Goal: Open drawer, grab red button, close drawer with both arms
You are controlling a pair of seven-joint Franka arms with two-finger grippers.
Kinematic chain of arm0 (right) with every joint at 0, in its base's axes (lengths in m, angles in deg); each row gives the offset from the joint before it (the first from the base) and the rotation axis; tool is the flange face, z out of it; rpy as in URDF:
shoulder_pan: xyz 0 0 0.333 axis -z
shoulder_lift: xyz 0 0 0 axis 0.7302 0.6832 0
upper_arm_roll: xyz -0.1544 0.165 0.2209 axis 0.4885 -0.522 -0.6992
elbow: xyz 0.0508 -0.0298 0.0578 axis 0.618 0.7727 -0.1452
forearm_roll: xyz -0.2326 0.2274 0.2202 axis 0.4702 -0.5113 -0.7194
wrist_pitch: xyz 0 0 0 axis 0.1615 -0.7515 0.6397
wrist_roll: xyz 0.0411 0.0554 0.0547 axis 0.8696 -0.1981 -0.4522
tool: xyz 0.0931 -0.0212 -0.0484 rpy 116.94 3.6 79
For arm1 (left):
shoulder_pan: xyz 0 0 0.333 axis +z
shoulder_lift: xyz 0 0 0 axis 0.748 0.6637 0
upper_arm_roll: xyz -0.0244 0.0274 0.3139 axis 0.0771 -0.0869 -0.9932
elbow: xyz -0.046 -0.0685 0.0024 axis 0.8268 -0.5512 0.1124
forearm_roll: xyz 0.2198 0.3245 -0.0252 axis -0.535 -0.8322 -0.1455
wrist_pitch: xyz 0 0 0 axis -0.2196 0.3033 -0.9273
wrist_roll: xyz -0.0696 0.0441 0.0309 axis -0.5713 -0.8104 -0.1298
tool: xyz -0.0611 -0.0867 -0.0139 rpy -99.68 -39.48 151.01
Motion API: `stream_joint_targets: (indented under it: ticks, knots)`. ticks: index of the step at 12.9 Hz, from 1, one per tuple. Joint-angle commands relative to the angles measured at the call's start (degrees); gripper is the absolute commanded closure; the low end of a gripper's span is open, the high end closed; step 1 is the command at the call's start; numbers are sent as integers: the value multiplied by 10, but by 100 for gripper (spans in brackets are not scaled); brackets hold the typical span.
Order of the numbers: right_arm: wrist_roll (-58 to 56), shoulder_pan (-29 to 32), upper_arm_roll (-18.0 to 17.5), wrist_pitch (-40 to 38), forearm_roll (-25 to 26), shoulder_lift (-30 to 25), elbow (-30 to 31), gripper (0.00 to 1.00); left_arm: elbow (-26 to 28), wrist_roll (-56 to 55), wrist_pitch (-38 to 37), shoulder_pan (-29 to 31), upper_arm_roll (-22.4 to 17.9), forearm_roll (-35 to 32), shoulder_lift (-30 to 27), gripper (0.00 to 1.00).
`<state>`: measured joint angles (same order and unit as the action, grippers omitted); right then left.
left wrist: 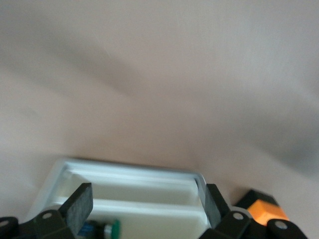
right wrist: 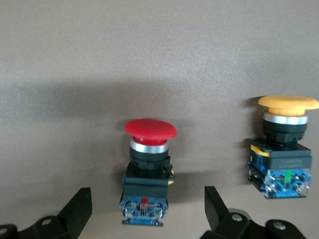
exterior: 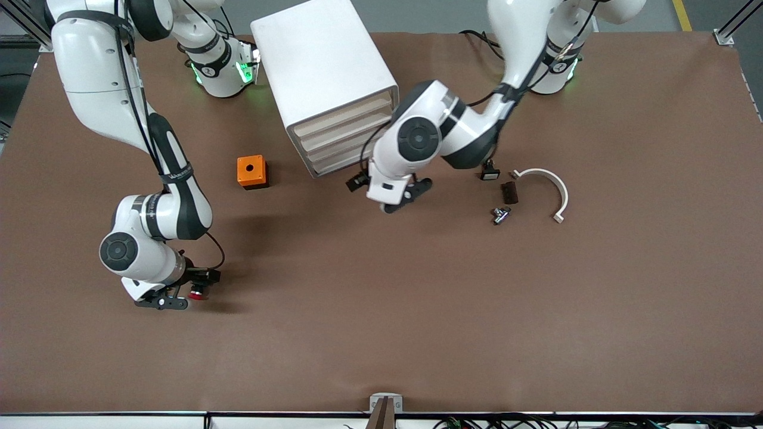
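- Your right gripper (exterior: 170, 302) is low over the table at the right arm's end. In the right wrist view, the gripper (right wrist: 148, 201) has both fingers (right wrist: 79, 209) spread wide and pinching nothing.
- The red button (right wrist: 149, 149) lies in line with the gap, its cap pointing away from the gripper, clear of both fingers. In the front view, the button (exterior: 197, 293) rests on the table (exterior: 381, 310), nearer the camera than the orange box (exterior: 251, 171).
- An orange-capped button (right wrist: 286, 144) sits beside the red one, apart from it. It has a small green marker on its bluish back end; the red one has a red marker. No lettering is legible on either.
- Your left gripper (exterior: 408, 199) is over the table just in front of the cabinet (exterior: 325, 65) and its four stacked drawers (exterior: 346, 137). In the left wrist view, the gripper (left wrist: 146, 201) is spread and empty, with the white cabinet front in view between its fingers (left wrist: 79, 204).
- All four drawer fronts look flush in the front view.
- Toward the left arm's end lie a white curved bracket (exterior: 545, 190), a black button with a white face (exterior: 490, 174), a dark block (exterior: 508, 192) and a small metal part (exterior: 501, 214).
- The band on the right arm's forearm (exterior: 179, 174) carries lettering, too small to read.
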<state>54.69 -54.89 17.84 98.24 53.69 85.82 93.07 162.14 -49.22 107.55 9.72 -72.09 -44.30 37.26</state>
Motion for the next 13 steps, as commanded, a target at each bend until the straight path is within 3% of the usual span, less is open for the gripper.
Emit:
stream_joint_targets:
  ticks: [1, 6, 13]
  knots:
    - [-6, 8, -9, -94, 8, -49, -22, 0, -2, 42, -81, 67, 2, -61, -79, 1]
    - [-8, 10, -9, -255, 8, -127, -68, 0, -1, 209, -205, 193, 1, -69, -176, 1]
    - [-60, 49, -9, -382, 6, -244, -69, 0, 5, 438, -315, 323, 4, -125, -244, 1]
